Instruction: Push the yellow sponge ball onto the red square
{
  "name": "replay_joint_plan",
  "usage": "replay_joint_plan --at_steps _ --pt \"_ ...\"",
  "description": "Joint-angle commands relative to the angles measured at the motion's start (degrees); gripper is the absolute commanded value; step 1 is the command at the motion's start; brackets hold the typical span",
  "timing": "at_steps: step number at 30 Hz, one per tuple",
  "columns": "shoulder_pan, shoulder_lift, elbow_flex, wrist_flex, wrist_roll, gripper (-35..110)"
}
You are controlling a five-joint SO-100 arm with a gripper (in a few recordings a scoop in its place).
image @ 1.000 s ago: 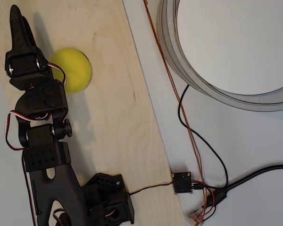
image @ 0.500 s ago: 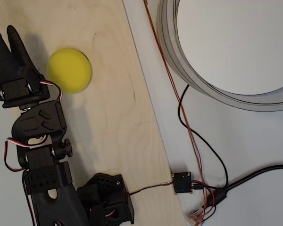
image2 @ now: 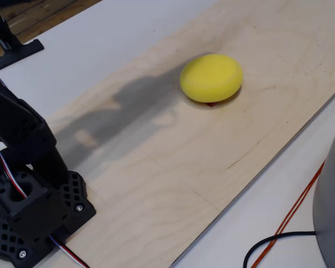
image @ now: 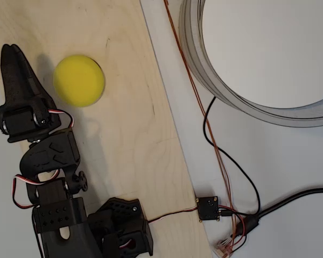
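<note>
Overhead view shows the yellow sponge ball (image: 79, 80) on the wooden board (image: 124, 134), with the pincer (image: 13, 59) at its 9 o'clock, near but apart, tips together. A fixed view shows a sliver of the red square (image2: 210, 104) under the ball's near edge, so the ball seems to cover it. I judge the risk is one more touch: the light foam can roll off the square.
</note>
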Motion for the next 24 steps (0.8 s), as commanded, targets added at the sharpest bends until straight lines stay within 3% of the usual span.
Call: replay_joint_plan --at_steps 1,6,7,9,10,22,24 --pt "-0.44 4.04 0.88 -2.81 -2.02 40" --pt "-0.09 6.59 1.23 -2.55 -2.55 35" --pt "-0.18 7.38 1.32 -2.64 -1.67 28" --pt "0.35 8.17 0.88 -2.72 0.79 1" --pt "0.79 7.82 0.18 -2.2 0.79 0" --pt "3.16 5.54 -0.88 -0.18 8.0 0" --pt "1.85 6.15 -0.09 -0.26 5.71 24"
